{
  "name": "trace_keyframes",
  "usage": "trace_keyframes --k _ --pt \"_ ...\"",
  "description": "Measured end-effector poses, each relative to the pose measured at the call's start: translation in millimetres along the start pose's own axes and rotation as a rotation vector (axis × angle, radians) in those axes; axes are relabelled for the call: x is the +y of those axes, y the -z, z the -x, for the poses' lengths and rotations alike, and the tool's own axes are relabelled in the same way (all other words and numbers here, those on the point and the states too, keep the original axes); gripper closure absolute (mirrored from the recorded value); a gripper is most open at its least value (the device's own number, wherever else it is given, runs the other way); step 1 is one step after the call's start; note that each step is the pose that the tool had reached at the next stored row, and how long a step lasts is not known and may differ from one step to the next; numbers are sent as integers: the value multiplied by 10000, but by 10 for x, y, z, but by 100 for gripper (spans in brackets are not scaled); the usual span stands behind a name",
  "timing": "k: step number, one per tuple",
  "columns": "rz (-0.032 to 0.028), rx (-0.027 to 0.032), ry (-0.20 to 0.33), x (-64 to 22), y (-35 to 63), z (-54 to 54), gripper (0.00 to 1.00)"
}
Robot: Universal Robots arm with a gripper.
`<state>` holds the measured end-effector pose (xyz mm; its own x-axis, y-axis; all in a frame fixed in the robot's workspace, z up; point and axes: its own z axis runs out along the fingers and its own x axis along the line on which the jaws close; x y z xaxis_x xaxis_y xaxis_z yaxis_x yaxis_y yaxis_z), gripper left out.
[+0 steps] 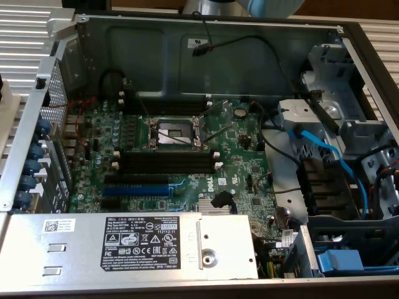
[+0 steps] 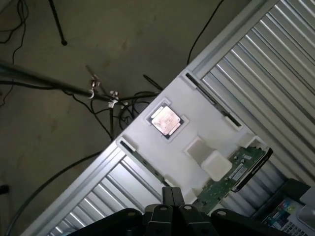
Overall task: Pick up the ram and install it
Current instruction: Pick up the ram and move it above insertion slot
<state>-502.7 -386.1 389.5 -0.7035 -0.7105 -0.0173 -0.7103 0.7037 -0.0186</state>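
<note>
Gripper (image 2: 172, 195) with its fingers pressed together and nothing between them, seen by the wrist camera above a white tray (image 2: 197, 113) on a ribbed metal surface (image 2: 275, 64). The ram (image 2: 227, 181), two long thin sticks, stands on edge in narrow slots at two opposite sides of the tray, apart from a square processor chip (image 2: 165, 121) in a tray recess. The exterior view shows an open computer case (image 1: 206, 37) whose green motherboard (image 1: 243, 162) has long black memory slots (image 1: 165, 161) just beside the processor socket (image 1: 173, 132).
</note>
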Motion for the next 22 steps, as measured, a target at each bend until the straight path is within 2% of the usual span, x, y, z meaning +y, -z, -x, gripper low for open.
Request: trace_keyframes --k 22 --pt "70 -75 4011 0 -8 0 90"
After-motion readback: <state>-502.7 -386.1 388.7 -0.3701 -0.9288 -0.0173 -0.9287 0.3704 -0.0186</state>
